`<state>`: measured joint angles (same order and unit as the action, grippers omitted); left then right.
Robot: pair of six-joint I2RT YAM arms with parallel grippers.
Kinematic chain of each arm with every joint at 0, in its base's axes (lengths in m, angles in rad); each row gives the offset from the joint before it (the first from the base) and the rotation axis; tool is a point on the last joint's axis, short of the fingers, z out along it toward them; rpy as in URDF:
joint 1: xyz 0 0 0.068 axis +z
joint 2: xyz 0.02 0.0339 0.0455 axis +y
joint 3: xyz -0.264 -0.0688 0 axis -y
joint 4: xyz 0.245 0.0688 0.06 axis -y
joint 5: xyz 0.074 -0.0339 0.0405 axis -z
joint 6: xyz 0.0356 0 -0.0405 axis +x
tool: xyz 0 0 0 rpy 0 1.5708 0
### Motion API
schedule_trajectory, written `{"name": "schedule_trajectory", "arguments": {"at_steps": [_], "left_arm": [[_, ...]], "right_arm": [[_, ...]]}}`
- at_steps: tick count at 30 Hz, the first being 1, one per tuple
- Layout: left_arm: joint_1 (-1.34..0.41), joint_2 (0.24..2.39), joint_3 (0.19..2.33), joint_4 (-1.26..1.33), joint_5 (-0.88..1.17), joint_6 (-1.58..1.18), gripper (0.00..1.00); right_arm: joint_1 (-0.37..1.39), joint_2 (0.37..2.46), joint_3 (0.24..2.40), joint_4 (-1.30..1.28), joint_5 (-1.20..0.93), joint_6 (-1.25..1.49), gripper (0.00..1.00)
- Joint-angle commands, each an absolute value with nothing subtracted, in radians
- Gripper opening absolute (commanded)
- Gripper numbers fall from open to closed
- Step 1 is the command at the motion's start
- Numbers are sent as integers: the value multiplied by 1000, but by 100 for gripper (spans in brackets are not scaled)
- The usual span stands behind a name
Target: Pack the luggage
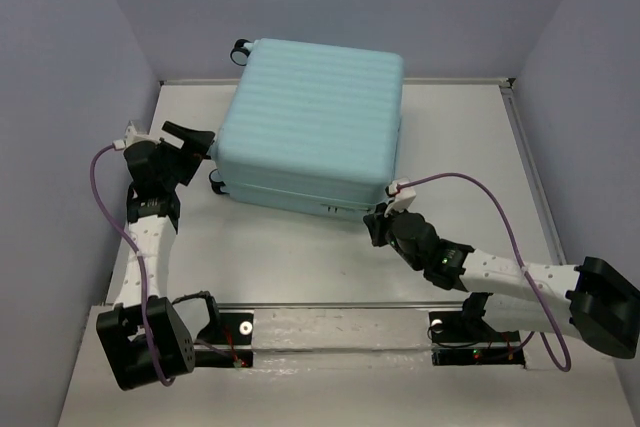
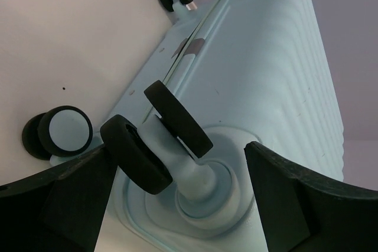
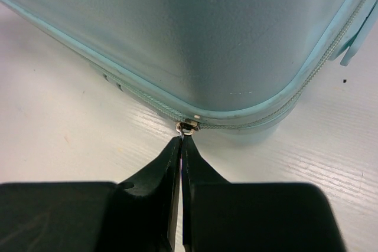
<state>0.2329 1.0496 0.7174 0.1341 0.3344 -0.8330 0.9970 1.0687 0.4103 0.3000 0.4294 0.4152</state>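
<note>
On the white counter [image 1: 300, 257], the luggage [image 1: 315, 122] lies flat and shut, toward the far edge. The right gripper [image 3: 181, 140] is pinched closed on the zipper pull [image 3: 188, 126] at the case's near right corner. The left gripper [image 2: 177, 169] stands spread wide, its fingers either side of a black twin wheel [image 2: 177, 119] on the case's left side.

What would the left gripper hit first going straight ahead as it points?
Probably the black twin spinner wheel between the open fingers of the left gripper, at a corner of the pale aqua hard-shell suitcase; depth unclear.
</note>
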Motion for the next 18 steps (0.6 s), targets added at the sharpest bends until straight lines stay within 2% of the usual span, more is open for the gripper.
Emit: {"name": "schedule_trajectory", "arguments": {"at_steps": [1, 8, 11, 12, 14, 17, 18], "left_arm": [[239, 1071, 729, 227, 407, -887, 99], [241, 1098, 718, 294, 396, -926, 95], [241, 1098, 706, 316, 380, -942, 80], [242, 1097, 703, 324, 368, -942, 71], [242, 1091, 693, 342, 348, -948, 60], [242, 1085, 687, 360, 327, -957, 56], [241, 1078, 680, 370, 316, -959, 50]], "right_arm": [[1029, 1039, 411, 377, 379, 425, 7], [1029, 1037, 410, 377, 377, 423, 7], [1029, 1042, 413, 377, 379, 425, 7], [1029, 1043, 414, 376, 376, 422, 7], [1029, 1045, 414, 377, 374, 422, 7], [1029, 1049, 419, 379, 370, 417, 7], [1029, 1051, 420, 377, 370, 419, 7]]}}
